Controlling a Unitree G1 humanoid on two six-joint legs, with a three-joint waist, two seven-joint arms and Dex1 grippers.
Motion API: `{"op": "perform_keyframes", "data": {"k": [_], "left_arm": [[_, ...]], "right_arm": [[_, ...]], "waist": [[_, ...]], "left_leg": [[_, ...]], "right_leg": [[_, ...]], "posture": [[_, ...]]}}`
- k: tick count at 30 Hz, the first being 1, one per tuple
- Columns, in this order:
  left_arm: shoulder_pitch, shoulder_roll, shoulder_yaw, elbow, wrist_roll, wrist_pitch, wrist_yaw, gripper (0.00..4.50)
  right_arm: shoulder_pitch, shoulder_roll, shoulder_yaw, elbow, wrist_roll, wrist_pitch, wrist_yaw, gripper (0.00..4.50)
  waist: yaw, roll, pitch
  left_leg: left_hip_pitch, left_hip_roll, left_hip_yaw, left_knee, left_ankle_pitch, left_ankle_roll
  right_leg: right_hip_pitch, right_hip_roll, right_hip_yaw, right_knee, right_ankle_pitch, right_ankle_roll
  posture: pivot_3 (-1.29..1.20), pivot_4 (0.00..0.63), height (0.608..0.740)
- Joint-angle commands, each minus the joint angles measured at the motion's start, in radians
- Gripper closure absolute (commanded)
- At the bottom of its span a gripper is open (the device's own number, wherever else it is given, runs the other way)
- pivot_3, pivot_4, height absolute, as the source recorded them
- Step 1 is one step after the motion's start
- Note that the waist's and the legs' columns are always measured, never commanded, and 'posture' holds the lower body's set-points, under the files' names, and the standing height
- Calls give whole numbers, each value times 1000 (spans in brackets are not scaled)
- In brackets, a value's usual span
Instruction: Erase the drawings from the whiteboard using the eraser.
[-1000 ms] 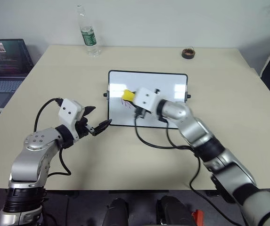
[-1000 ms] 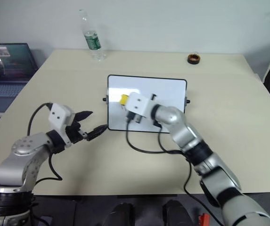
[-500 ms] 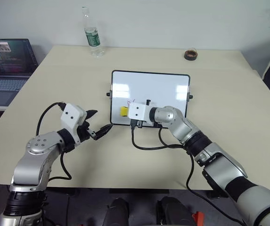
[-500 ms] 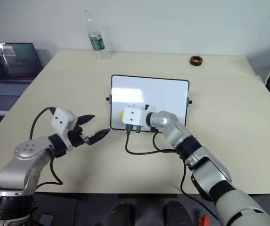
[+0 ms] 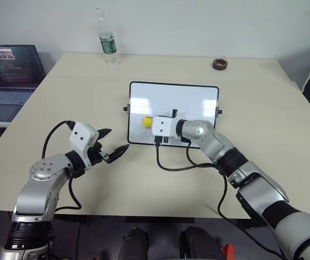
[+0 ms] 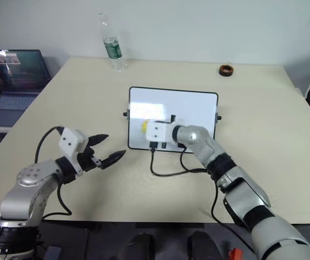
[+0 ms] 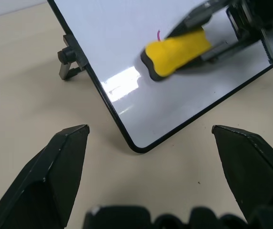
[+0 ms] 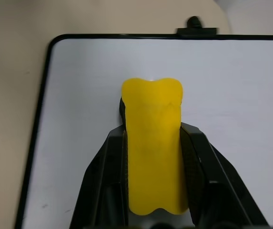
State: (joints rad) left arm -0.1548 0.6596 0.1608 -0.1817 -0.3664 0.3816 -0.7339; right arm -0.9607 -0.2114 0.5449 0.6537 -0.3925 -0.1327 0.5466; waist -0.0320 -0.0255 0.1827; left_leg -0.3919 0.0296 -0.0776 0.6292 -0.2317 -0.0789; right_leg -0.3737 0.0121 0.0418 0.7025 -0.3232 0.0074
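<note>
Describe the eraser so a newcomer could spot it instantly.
Start at the whiteboard in the middle of the beige table. Over its near left part, the right gripper pinches the eraser: the only bright yellow block, black underneath.

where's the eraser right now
The eraser is clamped in the right gripper over the whiteboard's left part, near the front edge.

At frame centre, the whiteboard [image 6: 173, 119] lies on the table [image 6: 263, 135], with the eraser [image 6: 144, 125] over its lower left. The left gripper [image 6: 106, 150] hovers open, lower left. A bottle [image 6: 112, 47] and laptop [image 6: 11, 76] sit upper left.
</note>
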Motion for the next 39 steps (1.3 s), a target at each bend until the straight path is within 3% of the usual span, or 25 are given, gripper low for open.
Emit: {"op": "perform_keyframes", "data": {"k": [1,4,14,16,21,27,32,39], "left_arm": [[2,-1,7,-13,3,-21,-4,0],[1,-2,3,-18,2,-17,-3,0],[1,-4,-4,-39,-3,0,7,0],[2,-5,-5,-40,-4,-1,7,0],[5,-7,-7,-38,-5,-3,5,0],[2,-14,-15,-42,-5,1,9,0],[-4,-19,-21,-48,-6,7,8,0],[-83,-15,-86,-80,-12,21,-32,0]], "right_arm": [[-25,-9,-76,52,-34,61,-156,3395],[-51,-5,-120,70,-22,85,-230,3395],[83,-71,6,-86,-49,81,123,3396],[79,-69,-12,-93,-62,102,78,3396],[13,-43,-125,-48,-64,121,-195,3397],[45,-68,-116,-59,-60,87,-193,3397],[186,-117,-42,-247,-51,70,8,3397],[379,-77,-322,-689,126,356,-37,3398]], "waist": [[1,0,0],[3,0,0],[0,-1,0],[-1,0,0],[0,0,0],[4,-1,0],[1,-1,0],[5,0,0]], "left_leg": [[0,0,0,0,0,0],[0,0,-1,0,0,0],[0,0,-1,0,0,0],[1,0,-1,0,0,0],[2,0,-1,0,1,0],[1,-1,-1,0,1,-1],[0,0,-1,-1,1,-1],[-5,0,-3,-1,1,-1]], "right_leg": [[0,0,0,0,0,0],[0,0,0,2,0,0],[0,0,-1,1,0,0],[1,0,0,1,0,0],[1,1,0,2,0,0],[1,0,-1,1,0,0],[1,0,-1,-2,0,0],[-2,0,-2,-2,0,0]], "posture": [[0,150,740],[0,150,740],[0,150,740],[0,150,740],[0,150,740],[0,150,740],[0,150,740],[0,150,740]]}}
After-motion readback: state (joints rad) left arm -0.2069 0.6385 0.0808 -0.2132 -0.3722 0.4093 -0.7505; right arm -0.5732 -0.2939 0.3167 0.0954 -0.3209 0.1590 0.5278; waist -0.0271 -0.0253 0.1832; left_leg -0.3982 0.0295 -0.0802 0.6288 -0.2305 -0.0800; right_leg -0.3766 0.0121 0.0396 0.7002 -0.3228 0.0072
